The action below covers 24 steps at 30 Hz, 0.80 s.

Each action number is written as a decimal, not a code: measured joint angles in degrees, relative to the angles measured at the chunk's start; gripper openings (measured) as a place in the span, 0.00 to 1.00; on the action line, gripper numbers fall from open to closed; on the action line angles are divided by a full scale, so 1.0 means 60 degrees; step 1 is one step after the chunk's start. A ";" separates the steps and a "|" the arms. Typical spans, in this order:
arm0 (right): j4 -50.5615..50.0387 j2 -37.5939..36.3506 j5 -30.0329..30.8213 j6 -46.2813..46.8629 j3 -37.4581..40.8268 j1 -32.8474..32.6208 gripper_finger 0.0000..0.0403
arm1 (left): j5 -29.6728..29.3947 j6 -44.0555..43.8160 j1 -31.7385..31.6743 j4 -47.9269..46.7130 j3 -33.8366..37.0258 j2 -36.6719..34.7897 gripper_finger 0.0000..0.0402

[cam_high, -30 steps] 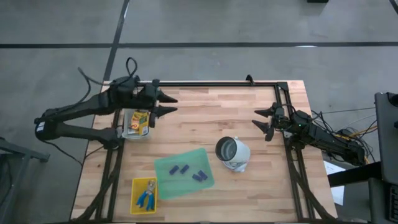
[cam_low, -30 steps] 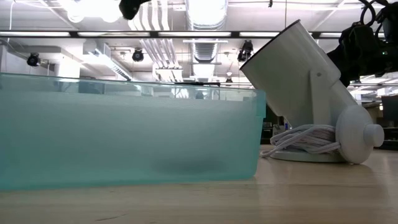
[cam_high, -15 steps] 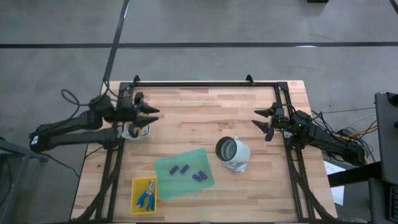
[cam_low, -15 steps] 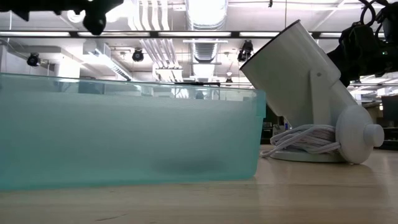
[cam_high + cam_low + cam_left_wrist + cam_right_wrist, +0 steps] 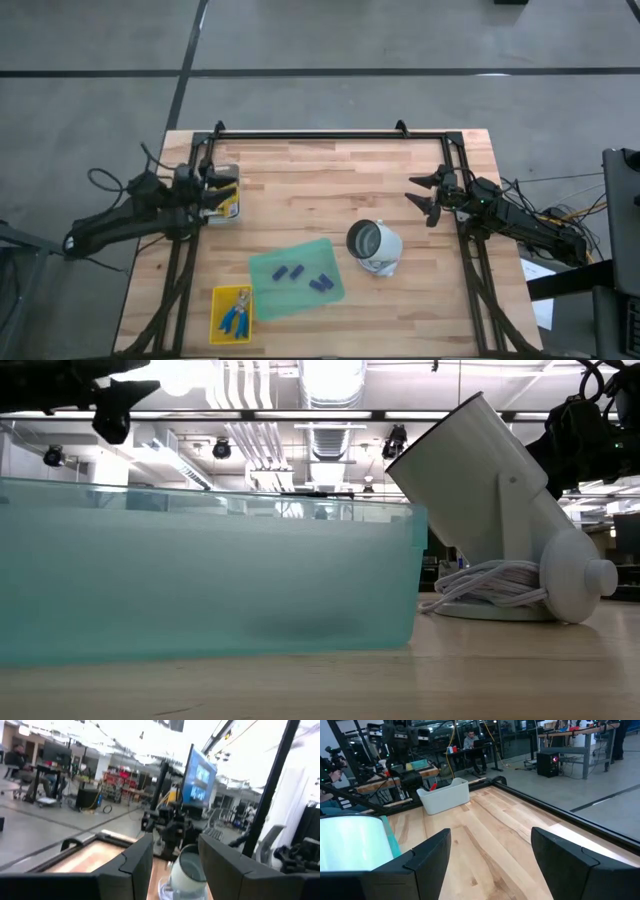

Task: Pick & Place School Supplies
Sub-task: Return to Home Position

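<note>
small blue pieces point(image 5: 299, 275) lie in the green tub point(image 5: 268, 297), blue-handled tools point(image 5: 235, 313) in the basket point(image 5: 216, 336), a yellow crayon box point(image 5: 229, 206) in the bin point(image 5: 445, 798), print unreadable. left gripper point(image 5: 221, 189), over the bin, and right gripper point(image 5: 424, 196) both gape.

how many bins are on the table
3: a pale bin at the left edge of the table, a translucent green bin mid-table, a yellow bin toward the near-left corner. None seems hidden.

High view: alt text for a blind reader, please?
Wooden table: green tray with purple-blue pieces, yellow bin with blue-handled tools, gray bin with crayon boxes, white lamp. Left fingers hang over the gray bin, right fingers at the right edge, both open.
</note>
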State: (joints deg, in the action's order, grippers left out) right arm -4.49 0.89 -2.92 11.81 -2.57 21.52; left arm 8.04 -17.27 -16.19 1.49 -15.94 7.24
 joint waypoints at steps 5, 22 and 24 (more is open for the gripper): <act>0.0003 0.0000 0.0000 0.0000 0.0000 0.0003 0.66 | 0.0011 -0.0204 0.0000 -0.0089 0.0510 -0.1001 0.41; 0.0000 0.0004 0.0000 0.0000 0.0000 0.0000 0.66 | 0.0163 -0.1358 0.0004 0.0204 0.2567 -0.1176 0.41; 0.0000 0.0004 0.0000 0.0000 0.0000 0.0000 0.67 | 0.0184 -0.1422 0.0007 0.0157 0.2567 -0.1179 0.41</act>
State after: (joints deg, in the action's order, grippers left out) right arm -4.49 0.91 -2.92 11.81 -2.57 21.52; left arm 9.14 -25.81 -16.14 2.43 -0.54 0.16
